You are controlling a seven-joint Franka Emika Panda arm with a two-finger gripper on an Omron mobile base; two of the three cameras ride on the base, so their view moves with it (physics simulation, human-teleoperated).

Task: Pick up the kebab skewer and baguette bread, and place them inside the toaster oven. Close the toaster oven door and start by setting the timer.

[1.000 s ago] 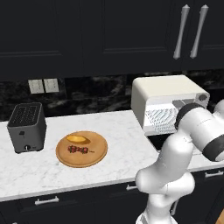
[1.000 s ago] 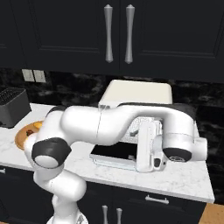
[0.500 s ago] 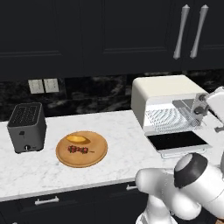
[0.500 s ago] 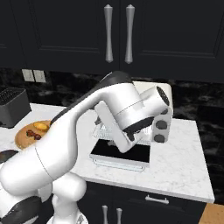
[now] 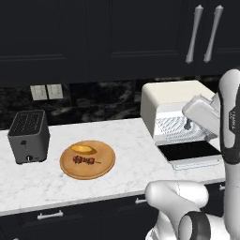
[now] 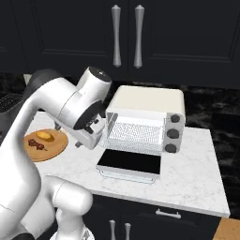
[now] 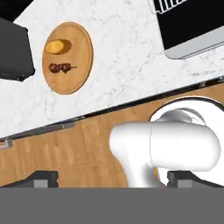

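Kebab skewer (image 5: 83,161) and baguette bread (image 5: 84,149) side by side on round wooden plate (image 5: 105,164), on white marble counter (image 5: 126,140) between dark toaster (image 5: 28,136) and toaster oven (image 5: 169,101). Toaster oven door (image 5: 190,151) folded down flat – wire rack (image 6: 136,132) exposed. Gripper (image 7: 112,178) raised high above counter, empty – fingers spread wide apart.
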